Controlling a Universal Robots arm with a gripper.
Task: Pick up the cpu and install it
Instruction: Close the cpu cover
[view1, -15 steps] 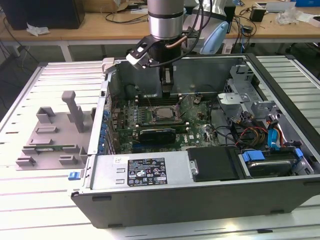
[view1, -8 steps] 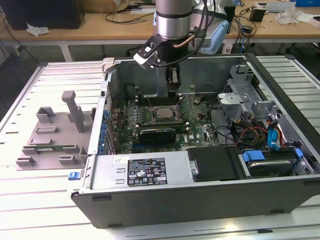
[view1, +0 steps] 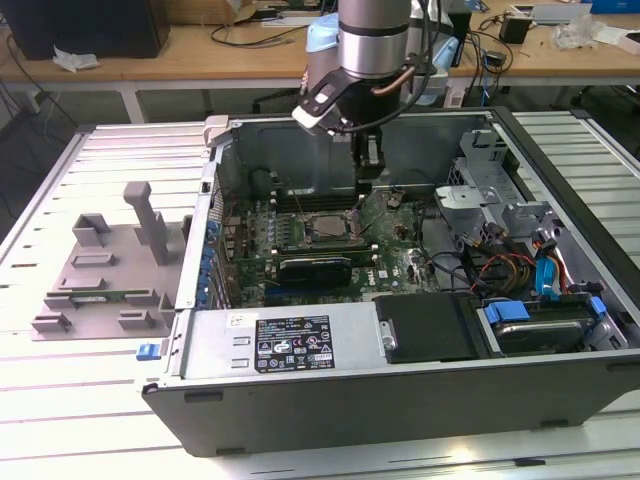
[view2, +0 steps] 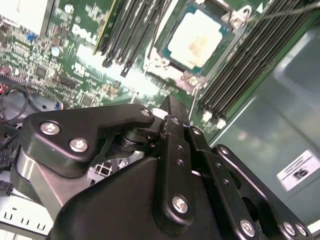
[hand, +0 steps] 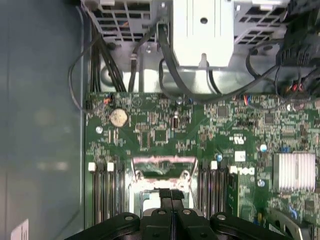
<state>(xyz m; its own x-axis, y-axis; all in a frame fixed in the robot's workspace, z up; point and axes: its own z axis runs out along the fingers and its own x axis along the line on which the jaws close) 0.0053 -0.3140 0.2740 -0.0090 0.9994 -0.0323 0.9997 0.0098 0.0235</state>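
The claw (hand: 171, 193) hung inside the open computer case (view1: 400, 400). The case lay on its side in the middle of the counter (view1: 80, 420). The claw's two fingers were pressed close together and held nothing.

Lots of things sat around it. Long black memory slots (view2: 250, 65) ran in rows on both sides of the socket. A black graphics card (view1: 315, 268) lay across the green board (hand: 165, 125), on the side of the socket nearer the case's front wall. Dark cables (hand: 125, 60) hung over the far edge of the board. A grey tray (view1: 100, 280) with blocks sat outside the case, near the counter's edge at the exterior view's left.

The cpu (view2: 197, 42) lay flat in the socket on the green board, shiny side up. A metal frame (view2: 192, 80) sat around it. It looked about square, so no side looked longer. Its edges ran in line with the memory slots. The claw's tip was near it but apart from it.
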